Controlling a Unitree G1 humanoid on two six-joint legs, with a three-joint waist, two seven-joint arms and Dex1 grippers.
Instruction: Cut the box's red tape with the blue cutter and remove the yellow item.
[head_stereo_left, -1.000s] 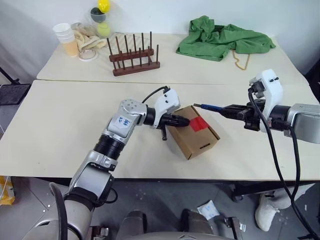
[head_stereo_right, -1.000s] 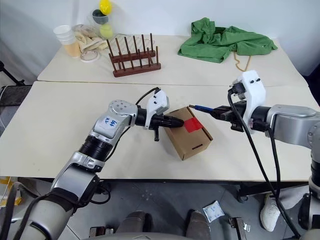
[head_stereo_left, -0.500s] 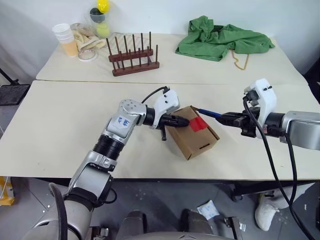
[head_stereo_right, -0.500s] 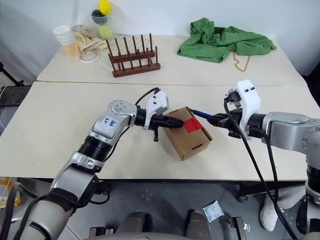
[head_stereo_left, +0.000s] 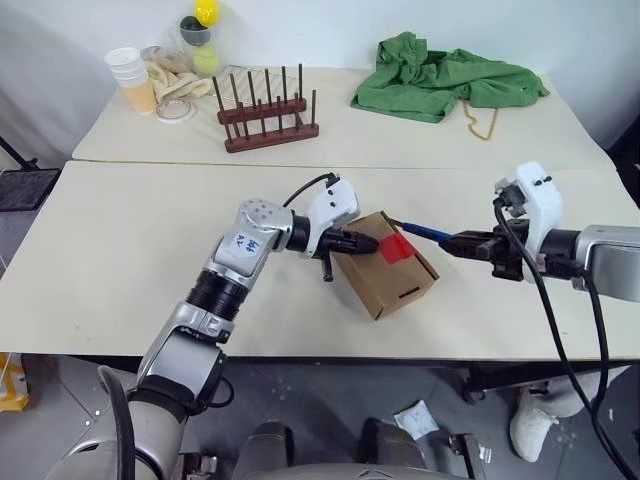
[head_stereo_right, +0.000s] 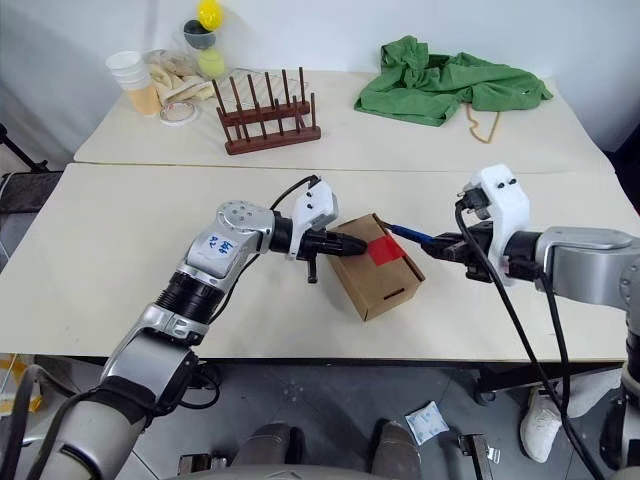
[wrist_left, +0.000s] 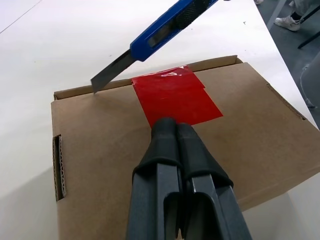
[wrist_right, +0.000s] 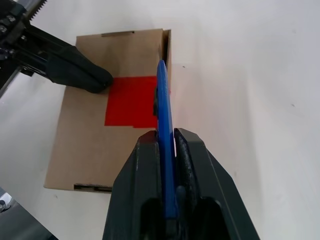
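Observation:
The brown box (head_stereo_left: 386, 270) lies on the near table, closed, with the red tape (head_stereo_left: 397, 247) over its top edge. My left gripper (wrist_left: 170, 125) is shut, its tips pressing on the box's top just at the tape. My right gripper (head_stereo_left: 452, 242) is shut on the blue cutter (head_stereo_left: 420, 231), which points left at the box. The cutter's blade (wrist_left: 107, 73) is out, its tip at the box's upper edge beside the tape; I cannot tell whether it touches. The yellow item is on the far table.
On the far table stand a wooden peg rack (head_stereo_left: 267, 110), stacked cups (head_stereo_left: 131, 75), a small yellow ball on a bowl (head_stereo_left: 206, 12) and a crumpled green cloth (head_stereo_left: 445, 78). Bare tabletop (head_stereo_left: 120, 250) lies left of the box.
My right gripper has tipped the cutter downward, bringing the blade's tip lower, to the box's edge by the tape. The left gripper and the box have stayed put.

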